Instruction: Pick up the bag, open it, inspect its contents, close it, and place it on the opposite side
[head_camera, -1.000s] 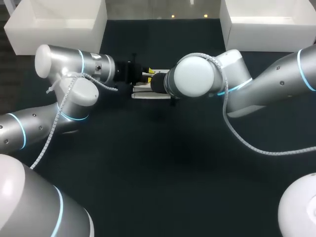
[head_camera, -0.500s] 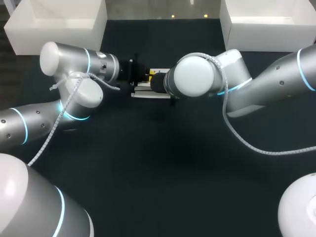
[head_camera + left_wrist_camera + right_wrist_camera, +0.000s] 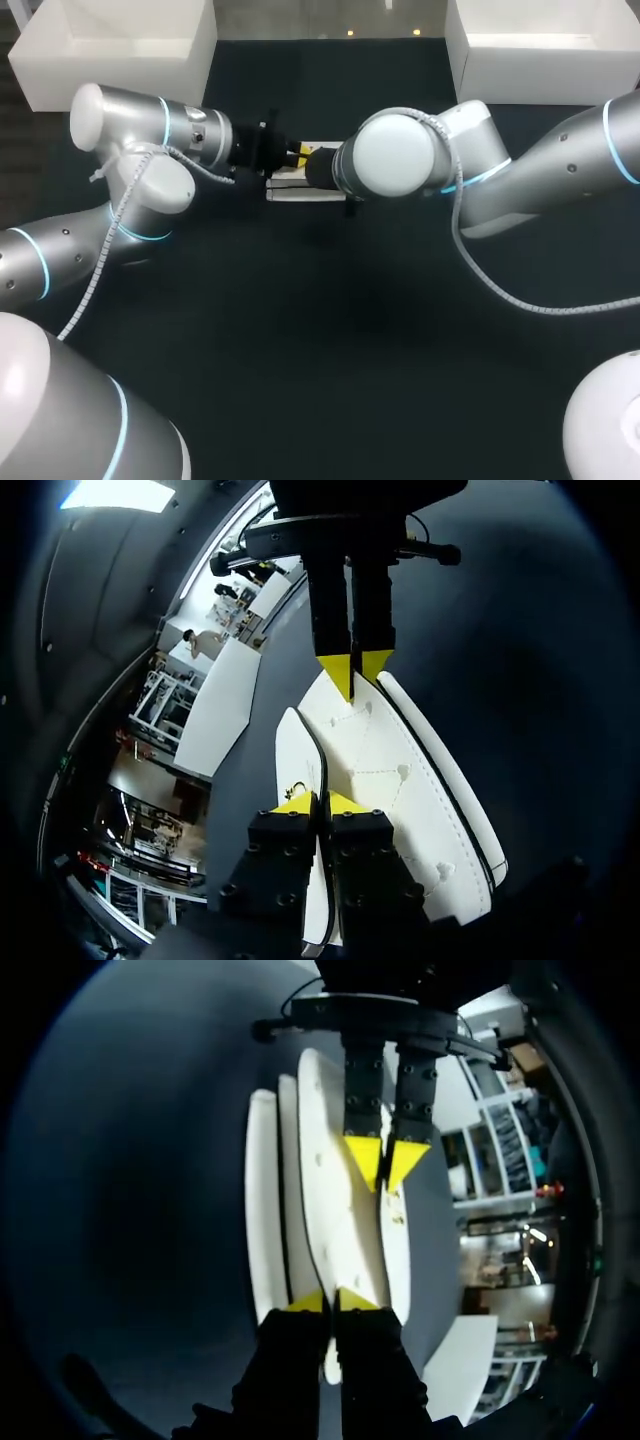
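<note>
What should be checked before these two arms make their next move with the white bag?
1. Left gripper pinching the bag: ok, both fingers close on one end.
2. Right gripper pinching it too: ok, at the opposite end.
3. Bag's mouth open enough to look in: cannot tell; its panels only splay slightly.
4. Contents in sight: not ok, no view shows inside.
5. Bag lifted off the table: cannot tell.

Bag (image 3: 400, 770) — matt, smooth, stitched
</note>
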Action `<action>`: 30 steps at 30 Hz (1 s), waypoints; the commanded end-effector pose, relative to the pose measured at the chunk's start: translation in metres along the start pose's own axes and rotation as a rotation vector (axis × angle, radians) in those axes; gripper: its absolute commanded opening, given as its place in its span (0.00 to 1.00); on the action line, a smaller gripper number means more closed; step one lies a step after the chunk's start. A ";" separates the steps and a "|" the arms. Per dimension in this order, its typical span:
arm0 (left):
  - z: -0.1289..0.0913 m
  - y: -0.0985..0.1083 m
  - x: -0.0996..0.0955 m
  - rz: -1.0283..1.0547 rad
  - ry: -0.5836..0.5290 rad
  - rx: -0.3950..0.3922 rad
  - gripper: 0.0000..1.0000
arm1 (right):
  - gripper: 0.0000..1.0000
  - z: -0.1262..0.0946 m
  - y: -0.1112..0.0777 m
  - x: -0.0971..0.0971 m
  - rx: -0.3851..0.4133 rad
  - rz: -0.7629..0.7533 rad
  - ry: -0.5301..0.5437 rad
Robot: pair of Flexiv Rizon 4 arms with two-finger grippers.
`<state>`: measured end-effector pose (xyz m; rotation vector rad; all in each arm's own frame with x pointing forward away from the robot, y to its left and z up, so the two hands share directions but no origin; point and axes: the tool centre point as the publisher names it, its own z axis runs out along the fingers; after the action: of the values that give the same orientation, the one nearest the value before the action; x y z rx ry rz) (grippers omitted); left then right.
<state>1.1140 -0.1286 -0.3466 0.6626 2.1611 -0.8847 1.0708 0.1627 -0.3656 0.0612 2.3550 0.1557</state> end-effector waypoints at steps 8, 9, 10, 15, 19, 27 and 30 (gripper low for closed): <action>0.020 0.012 -0.001 0.000 0.015 -0.090 0.00 | 0.00 0.002 0.000 0.000 -0.001 0.001 -0.003; 0.021 0.014 -0.002 -0.003 0.010 -0.105 0.00 | 0.00 0.002 0.000 0.000 -0.001 0.001 -0.003; 0.021 0.016 -0.003 -0.007 0.006 -0.118 0.00 | 0.00 0.002 0.000 0.000 -0.001 0.001 -0.003; 0.018 0.017 -0.005 -0.024 -0.010 -0.114 0.00 | 0.00 0.002 0.000 0.000 -0.001 0.001 -0.003; 0.016 0.014 -0.007 -0.025 -0.016 -0.092 0.14 | 0.00 0.002 0.000 0.000 -0.001 0.001 -0.003; 0.019 0.010 -0.007 0.005 -0.008 -0.064 0.00 | 0.00 0.002 0.000 0.000 -0.001 0.001 -0.003; 0.014 0.005 -0.006 0.023 -0.004 -0.015 0.00 | 0.00 0.002 0.000 0.000 -0.001 0.001 -0.003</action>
<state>1.1285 -0.1407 -0.3505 0.6471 2.1747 -0.8068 1.0735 0.1615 -0.3677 0.0632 2.3561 0.1528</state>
